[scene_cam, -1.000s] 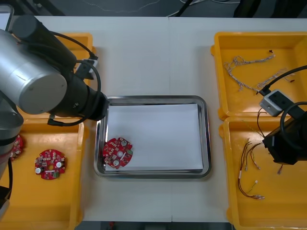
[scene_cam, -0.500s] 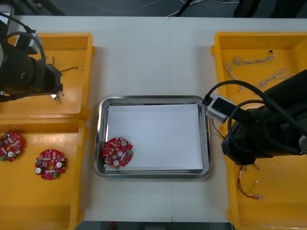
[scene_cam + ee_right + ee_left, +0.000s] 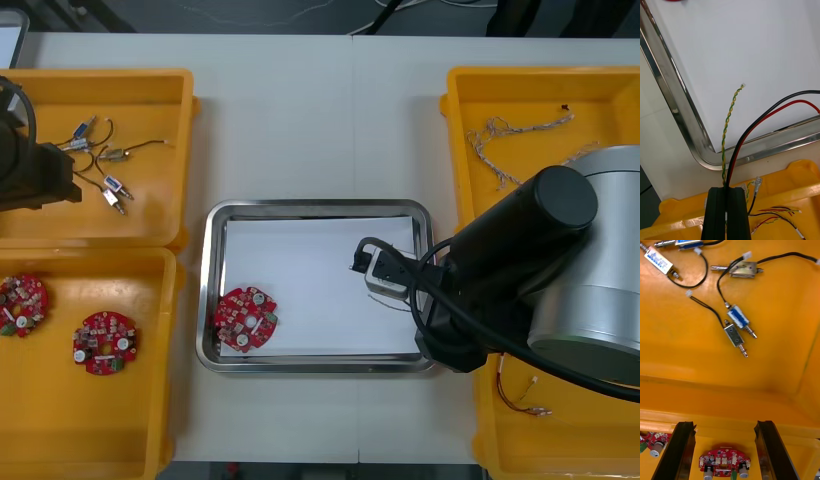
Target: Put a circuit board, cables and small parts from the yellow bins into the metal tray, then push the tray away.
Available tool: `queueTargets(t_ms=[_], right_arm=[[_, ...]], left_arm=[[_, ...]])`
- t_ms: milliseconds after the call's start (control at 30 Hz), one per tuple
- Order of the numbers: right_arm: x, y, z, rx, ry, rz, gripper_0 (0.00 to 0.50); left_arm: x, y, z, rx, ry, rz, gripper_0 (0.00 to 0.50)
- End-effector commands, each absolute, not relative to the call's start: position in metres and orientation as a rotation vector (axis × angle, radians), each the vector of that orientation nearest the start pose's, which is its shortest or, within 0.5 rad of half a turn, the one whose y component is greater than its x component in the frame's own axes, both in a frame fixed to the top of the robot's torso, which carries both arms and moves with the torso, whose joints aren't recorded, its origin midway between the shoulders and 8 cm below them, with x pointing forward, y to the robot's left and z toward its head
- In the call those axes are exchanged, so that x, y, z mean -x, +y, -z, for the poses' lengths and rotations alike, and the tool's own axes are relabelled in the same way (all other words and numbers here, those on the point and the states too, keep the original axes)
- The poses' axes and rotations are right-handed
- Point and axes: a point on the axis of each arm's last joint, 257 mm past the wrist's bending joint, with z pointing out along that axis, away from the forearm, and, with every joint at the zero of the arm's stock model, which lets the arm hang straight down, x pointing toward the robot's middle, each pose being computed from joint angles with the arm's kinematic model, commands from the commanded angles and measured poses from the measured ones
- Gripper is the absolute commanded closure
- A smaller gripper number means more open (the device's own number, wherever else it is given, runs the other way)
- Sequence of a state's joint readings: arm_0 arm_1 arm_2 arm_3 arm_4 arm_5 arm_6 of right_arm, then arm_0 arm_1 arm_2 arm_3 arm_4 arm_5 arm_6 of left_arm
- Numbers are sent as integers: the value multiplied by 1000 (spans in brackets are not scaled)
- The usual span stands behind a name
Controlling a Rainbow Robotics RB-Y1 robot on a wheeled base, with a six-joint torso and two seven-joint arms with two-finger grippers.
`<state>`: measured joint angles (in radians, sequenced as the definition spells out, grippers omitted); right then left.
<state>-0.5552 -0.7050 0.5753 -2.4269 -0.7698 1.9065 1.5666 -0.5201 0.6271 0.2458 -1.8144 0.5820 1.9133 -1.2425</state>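
**Right arm loaded, left arm unloaded**

Right gripper [image 3: 726,192], clamped on thin yellow-green and red-black cables [image 3: 727,127], hangs over the near-right corner of the shiny metal tray [image 3: 679,112]; open white floor beyond. Round red circuit board [image 3: 245,318] lies near-left inside. Left gripper [image 3: 726,450], fingers apart, hovers over small metal parts [image 3: 738,317] in the far-left yellow bin [image 3: 771,363].

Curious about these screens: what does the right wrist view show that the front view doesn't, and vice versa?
Right wrist view: the right hand shut on a twisted yellow-green cable and a red and black cable, hanging over the tray's corner. Front view: the left arm beside small metal parts, plus circuit boards, in the left yellow bins. Both: the metal tray, white inside, and loose cables in the right near bin.
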Motion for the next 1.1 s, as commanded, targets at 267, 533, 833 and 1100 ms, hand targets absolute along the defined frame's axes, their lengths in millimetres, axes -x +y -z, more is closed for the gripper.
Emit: queueTargets(t_ms=[267,533,833,1100], right_arm=[[-350,-95,217,1687,2186,290,500],[-349,-53,228,1773,2123,280,500],[-349,-24,246,1825,2048,229,500],[-361,-26,260,1845,2022,259,500]], left_arm=[[-507,408,119,431,2534,41,23],[-530,413,114,554,2469,-15,22],[-551,395,122,721,2364,-16,22],[-563,369,137,809,2311,14,25]])
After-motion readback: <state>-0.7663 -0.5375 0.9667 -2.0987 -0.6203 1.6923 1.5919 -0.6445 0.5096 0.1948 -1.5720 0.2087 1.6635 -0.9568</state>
